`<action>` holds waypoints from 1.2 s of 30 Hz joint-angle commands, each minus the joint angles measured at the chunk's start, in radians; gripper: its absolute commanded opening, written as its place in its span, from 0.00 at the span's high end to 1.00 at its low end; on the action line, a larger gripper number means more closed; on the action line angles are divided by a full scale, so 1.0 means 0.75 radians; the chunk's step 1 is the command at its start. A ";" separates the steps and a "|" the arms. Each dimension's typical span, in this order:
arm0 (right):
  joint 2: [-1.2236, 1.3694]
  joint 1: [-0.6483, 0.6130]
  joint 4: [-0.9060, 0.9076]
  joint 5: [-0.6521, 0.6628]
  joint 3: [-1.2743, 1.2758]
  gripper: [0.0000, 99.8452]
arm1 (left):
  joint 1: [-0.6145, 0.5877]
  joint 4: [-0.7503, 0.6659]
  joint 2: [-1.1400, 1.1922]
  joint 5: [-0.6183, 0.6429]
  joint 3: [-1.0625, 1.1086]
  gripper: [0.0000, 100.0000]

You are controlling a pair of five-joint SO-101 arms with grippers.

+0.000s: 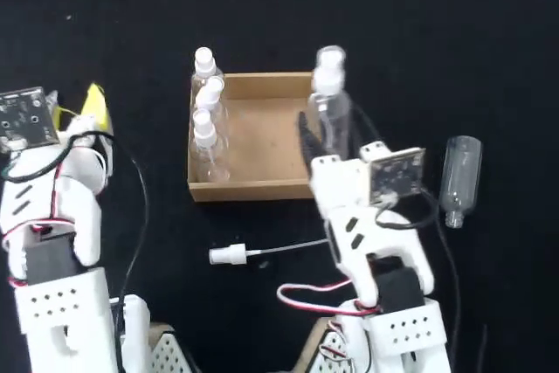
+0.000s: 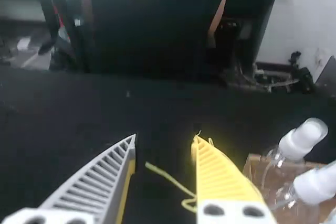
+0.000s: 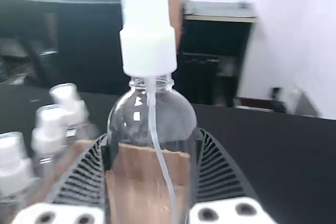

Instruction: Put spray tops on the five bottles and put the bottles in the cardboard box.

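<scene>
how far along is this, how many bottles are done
Three capped bottles stand in the cardboard box, along one wall. The right hand grips a fourth capped bottle at the box's opposite wall. Left: the uncapped bottle lying outside the box and the loose spray top.

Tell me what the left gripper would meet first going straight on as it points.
Probably nothing: the open left gripper aims across bare black table toward its far edge. The capped bottles in the cardboard box sit off to one side of that line, though depth is unclear.

Blk table (image 1: 131,41): box (image 1: 253,188), 1 spray top (image 1: 229,255), 1 btl (image 1: 460,176).
</scene>
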 commanded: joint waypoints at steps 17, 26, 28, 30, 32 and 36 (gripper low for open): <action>0.533 0.403 -0.010 0.004 -0.664 0.99 | -0.013 -0.779 -0.012 0.090 0.770 0.90; 0.911 0.520 -0.485 -0.006 -0.461 0.99 | -0.007 -0.990 -0.012 0.113 0.905 0.90; 0.958 0.546 -0.622 0.002 -0.386 0.99 | -0.007 -0.996 -0.012 0.115 0.905 0.90; 1.001 0.559 -0.728 0.002 -0.330 0.99 | -0.007 -0.996 -0.012 0.115 0.905 0.90; 1.044 0.563 -0.784 0.002 -0.298 0.99 | -0.007 -0.996 -0.012 0.115 0.901 0.90; 1.161 0.559 -0.810 0.004 -0.314 0.99 | -0.007 -0.996 -0.012 0.115 0.901 0.90</action>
